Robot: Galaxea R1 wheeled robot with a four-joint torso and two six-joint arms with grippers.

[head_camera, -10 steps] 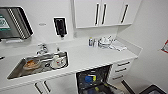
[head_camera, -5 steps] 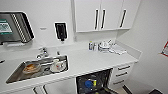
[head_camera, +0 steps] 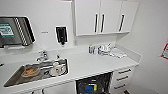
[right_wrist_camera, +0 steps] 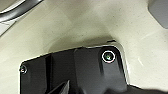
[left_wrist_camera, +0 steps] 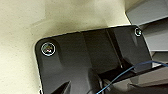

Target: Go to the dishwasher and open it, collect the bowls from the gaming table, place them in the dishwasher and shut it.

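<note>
Already the dishwasher (head_camera: 94, 85) stands open at the near edge of the scene, under the white worktop (head_camera: 85, 65) and just right of the sink (head_camera: 37, 72). Inside its dark cavity sits a round blue shape, probably one of the bowls (head_camera: 89, 88), though the view is too blurred to be sure or to count. So opening looks done and at least some loading likely too; closing the door remains. Whether either end effector is open or closed, I cannot tell.
</note>
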